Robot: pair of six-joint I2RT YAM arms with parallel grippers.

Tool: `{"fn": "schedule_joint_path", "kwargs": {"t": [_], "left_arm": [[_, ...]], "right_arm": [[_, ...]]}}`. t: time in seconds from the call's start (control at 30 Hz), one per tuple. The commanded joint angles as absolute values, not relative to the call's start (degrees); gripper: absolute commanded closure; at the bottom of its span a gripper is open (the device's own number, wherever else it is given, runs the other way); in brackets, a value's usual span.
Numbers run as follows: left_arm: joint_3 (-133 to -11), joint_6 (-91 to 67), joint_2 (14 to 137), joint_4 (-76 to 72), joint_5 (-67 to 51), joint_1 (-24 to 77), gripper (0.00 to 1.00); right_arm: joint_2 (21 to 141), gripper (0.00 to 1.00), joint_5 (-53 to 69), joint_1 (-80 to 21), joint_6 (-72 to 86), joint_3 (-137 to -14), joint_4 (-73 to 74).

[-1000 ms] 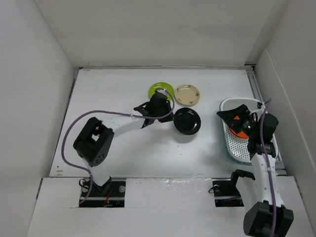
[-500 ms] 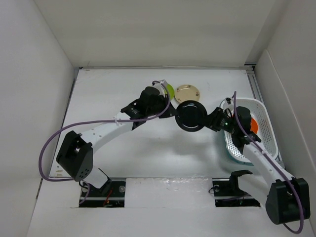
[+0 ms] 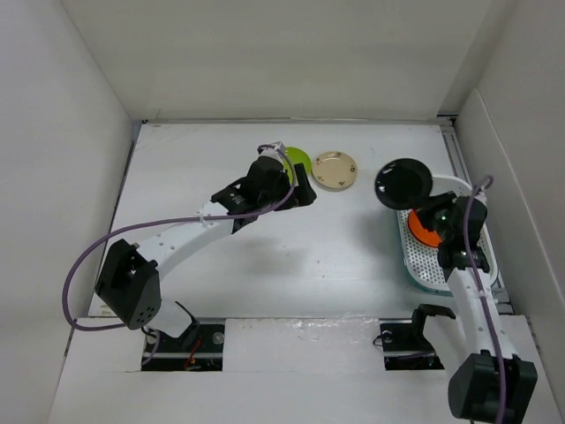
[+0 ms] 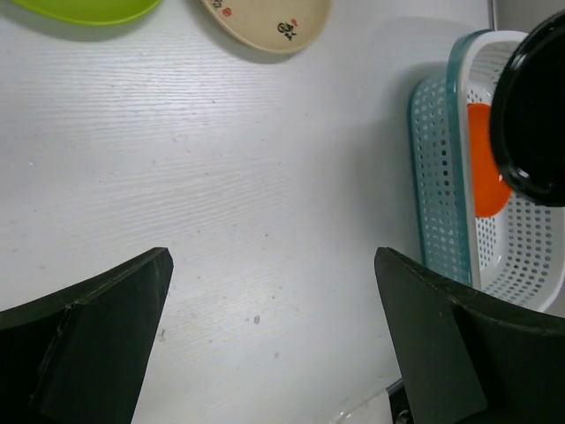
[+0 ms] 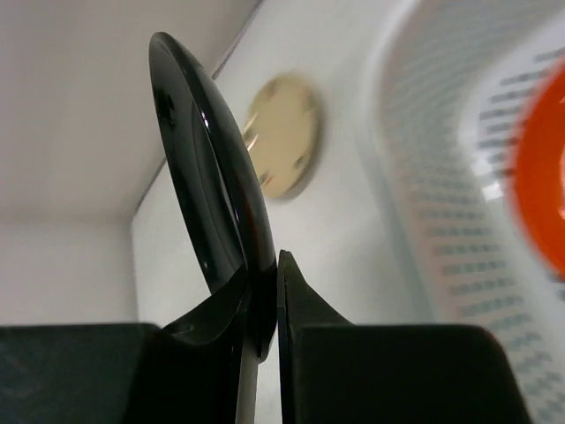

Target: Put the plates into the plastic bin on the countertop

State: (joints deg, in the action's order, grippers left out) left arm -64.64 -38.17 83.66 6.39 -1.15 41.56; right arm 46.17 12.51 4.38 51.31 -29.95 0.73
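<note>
1. The left gripper (image 4: 272, 258) is spread wide and empty over the countertop (image 3: 194, 168), near the lime green plate (image 3: 297, 160).
2. The beige plate (image 3: 335, 170) is laid just beside the green one.
3. The black plate (image 3: 403, 183) is clamped by its rim in the right gripper (image 5: 262, 287), over a far corner of the plastic bin (image 4: 433, 177).
4. An orange plate (image 4: 484, 172) is seen inside the bin.

White walls (image 3: 79, 106) bound matte countertop (image 3: 291, 265) on three sides; soft even light
</note>
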Motion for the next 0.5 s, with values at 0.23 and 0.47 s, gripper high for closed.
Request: {"fn": "schedule_joint_path", "kwargs": {"t": [0.23,0.47], "left_arm": [[-66.0,-36.8,83.6,6.9,3.5,41.7,0.00],[-64.8,-36.8,87.1,5.5,3.0,37.8,0.00]], "right_arm": [[52.9,1.00,4.0,26.4,55.1,-31.5,8.5],[51.3,0.17,4.1,26.9,53.4,-30.9,10.0]]}}
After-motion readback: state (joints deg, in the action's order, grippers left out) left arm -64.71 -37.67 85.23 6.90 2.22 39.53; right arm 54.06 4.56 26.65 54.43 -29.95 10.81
